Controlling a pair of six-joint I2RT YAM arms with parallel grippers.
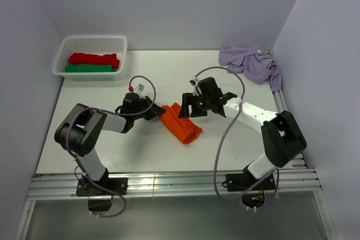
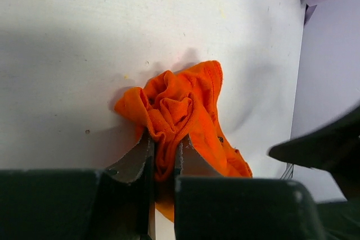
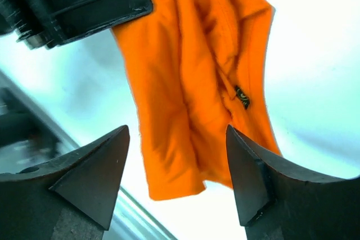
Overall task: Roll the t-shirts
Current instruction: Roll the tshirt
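White table [image 1: 112, 155] | orange t-shirt [image 1: 181, 125]: 1 | lilac t-shirt [image 1: 250, 63]: 1 | basket [image 1: 61, 60]: 1

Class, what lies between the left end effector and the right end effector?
One end of the orange t-shirt: the left end effector pinches it, and the right end effector stands open. The top external view shows this.

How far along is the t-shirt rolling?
Done: a red rolled cloth and a green rolled cloth lie in the white plastic basket. In hand: the bright orange cotton t-shirt is a loose roll on the white table, the left gripper shut on one end, the right gripper open over it. Left: the pale lilac t-shirt lies crumpled at the far right corner, not yet rolled.
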